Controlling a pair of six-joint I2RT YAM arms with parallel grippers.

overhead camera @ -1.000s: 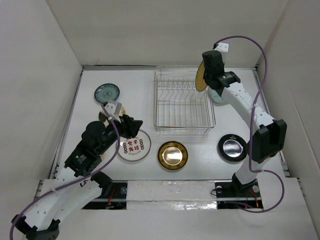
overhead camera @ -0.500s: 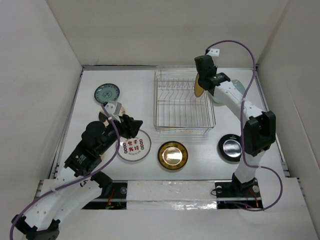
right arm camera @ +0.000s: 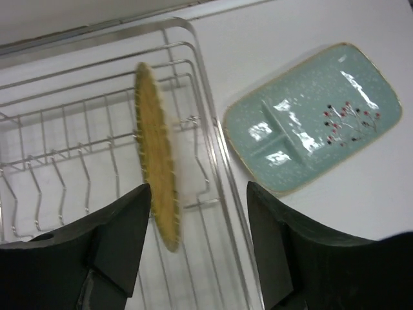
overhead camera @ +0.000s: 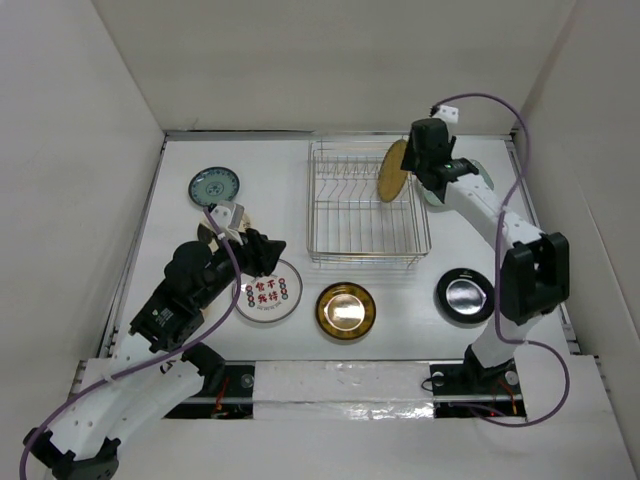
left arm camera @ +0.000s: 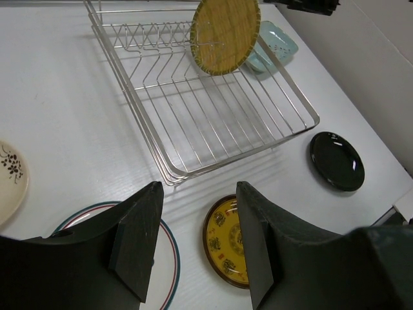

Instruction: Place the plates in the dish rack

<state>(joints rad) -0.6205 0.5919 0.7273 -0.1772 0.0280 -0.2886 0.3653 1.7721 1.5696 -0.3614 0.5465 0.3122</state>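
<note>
The silver wire dish rack stands at the back centre. A woven tan plate stands on edge among the tines at its right side, also in the left wrist view and right wrist view. My right gripper is open just right of that plate, not touching it. My left gripper is open and empty above the white plate with red characters. The gold plate, black plate and teal plate lie flat on the table.
A pale green rectangular plate lies on the table right of the rack's right rim. A cream plate is partly hidden by my left arm. White walls enclose the table on three sides.
My right gripper brought the woven tan plate down into the rack's right side, let go of it, and shifted slightly right. The left arm has not moved.
</note>
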